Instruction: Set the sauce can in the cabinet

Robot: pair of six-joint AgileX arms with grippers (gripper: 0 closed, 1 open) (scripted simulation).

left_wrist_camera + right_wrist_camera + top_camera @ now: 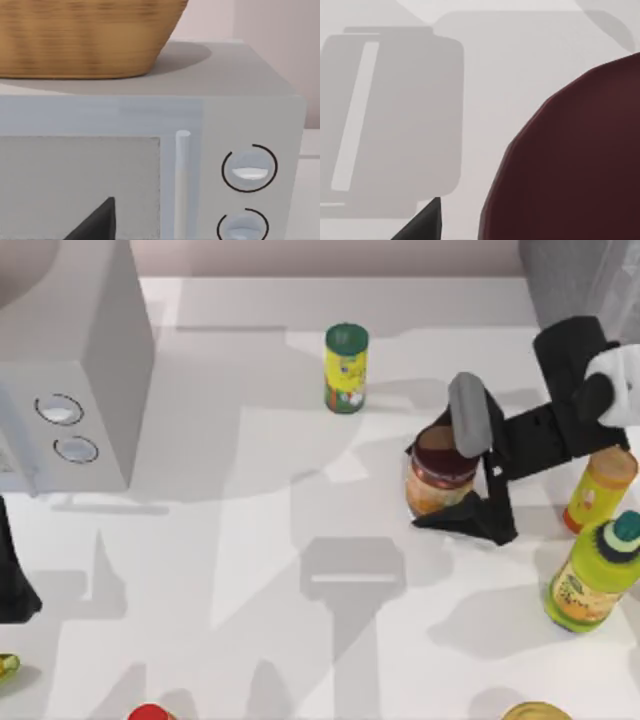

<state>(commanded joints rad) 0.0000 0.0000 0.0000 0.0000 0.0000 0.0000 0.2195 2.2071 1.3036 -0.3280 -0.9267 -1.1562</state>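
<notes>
The sauce can (440,478) stands upright on the white bench (300,440), right of centre and nearer the right edge than the left. The right tool (455,485) is at the can, its dark fingers (470,520) set on either side of the body; whether they press the can or stand just off it cannot be told. In the right wrist view the can's maroon top (570,160) sits close under the camera, with one dark fingertip (422,222) beside it. The cabinet (575,280) occupies the far right corner. A slim yellow can with green lid (346,368) stands towards the far edge, apart from the sauce can. An orange-capped tube (598,490) and a green-yellow bottle (592,575) stand near the right edge. The left arm (15,580) rests at the left edge, just in front of the light-grey box with two knobs (70,390); its tool's state cannot be told. A wicker basket (85,35) sits on that box.
</notes>
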